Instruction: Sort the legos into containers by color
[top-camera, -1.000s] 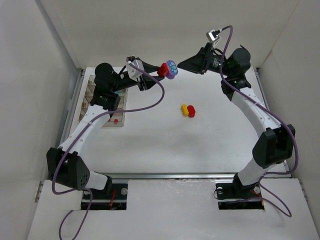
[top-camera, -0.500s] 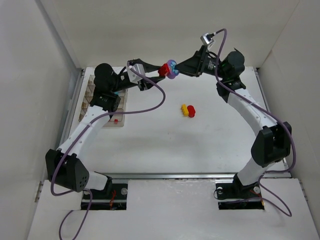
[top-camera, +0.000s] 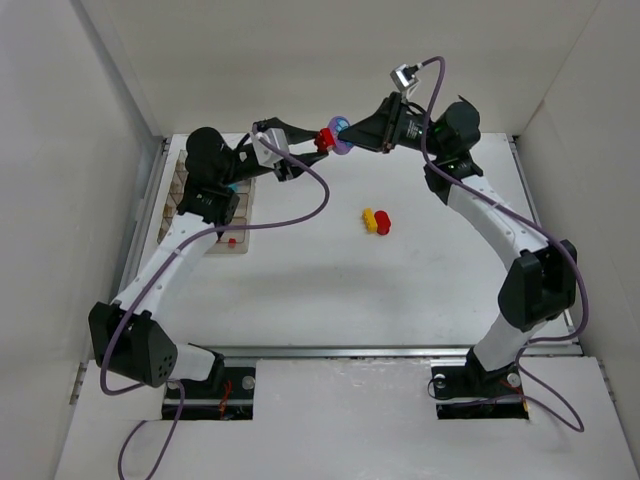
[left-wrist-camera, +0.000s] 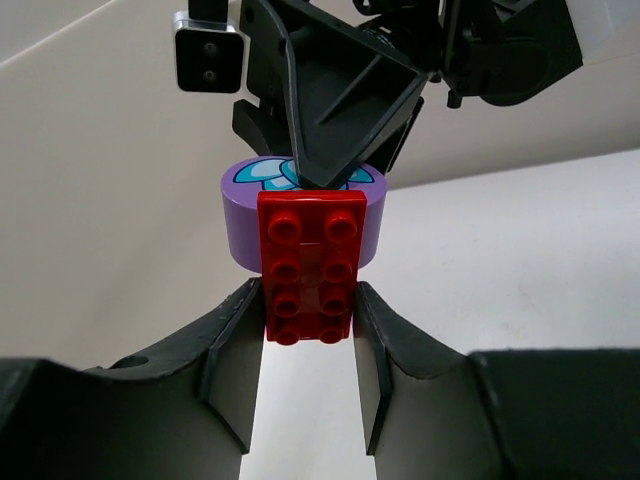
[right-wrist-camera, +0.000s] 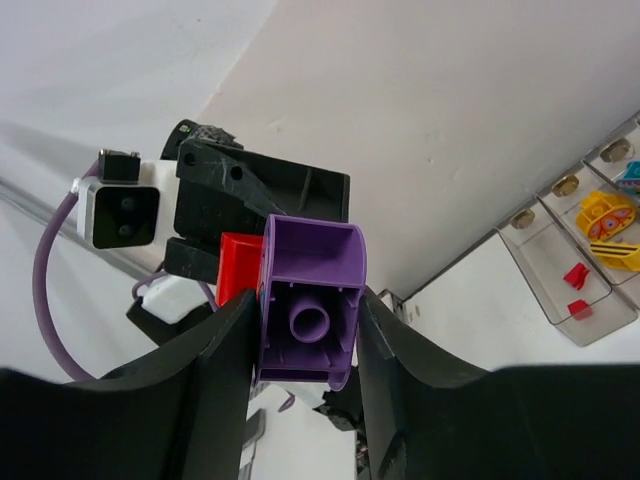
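Left wrist camera first: the left gripper (left-wrist-camera: 308, 300) is clamped on a red brick (left-wrist-camera: 310, 265), a finger pressed to each long side and the studs facing the lens. The brick's long axis runs crosswise to the fingers' reach, its underside pointing at the right gripper (right-wrist-camera: 303, 330). A rounded purple brick (left-wrist-camera: 238, 232) is joined to that underside. On the right wrist view, the right gripper squeezes the purple brick from both sides, its hollow underside toward the camera and the red one poking out beyond it. From above, the pair hangs in the air between the two tips. The tray (top-camera: 178, 205) lies back beside the left arm. A yellow-and-red cluster (top-camera: 376, 221) rests below the tools.
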